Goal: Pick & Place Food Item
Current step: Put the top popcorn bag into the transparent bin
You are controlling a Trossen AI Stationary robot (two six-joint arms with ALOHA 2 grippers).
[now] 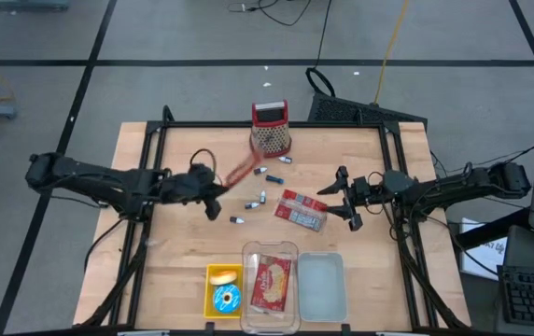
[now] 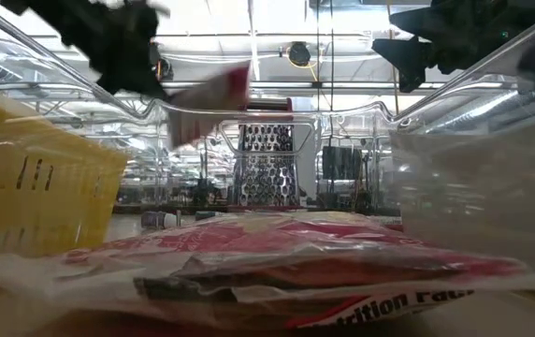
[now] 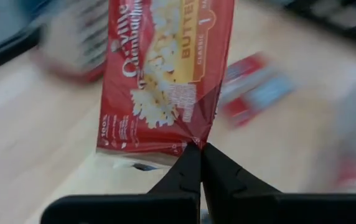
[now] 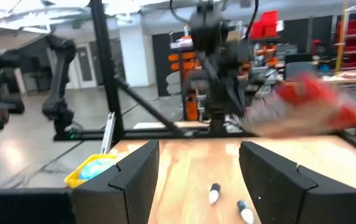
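A red butter-popcorn bag (image 3: 165,68) hangs in the air over the table's middle, blurred in the high view (image 1: 243,170) and in the low view (image 2: 208,97). My left gripper (image 3: 200,148) is shut on it, left of the table's centre (image 1: 218,189). My right gripper (image 1: 344,199) stands open at the right side, level with the table, with nothing between its fingers (image 4: 200,180). A clear container (image 1: 270,250) at the near edge holds another red packet. My left gripper pinches the bag's near end at one corner (image 3: 193,140) between its two fingertips. The fingers come from the table's left, slanting down. The bag is lifted clear of the table and sticks out beyond the fingertips toward the far right.
A metal grater (image 1: 271,129) stands at the far middle. A red-and-blue packet (image 1: 302,209) and several small tubes (image 1: 262,182) lie mid-table. At the near edge are a yellow bin (image 1: 209,301) with a blue ring and an open clear tub (image 1: 321,287).
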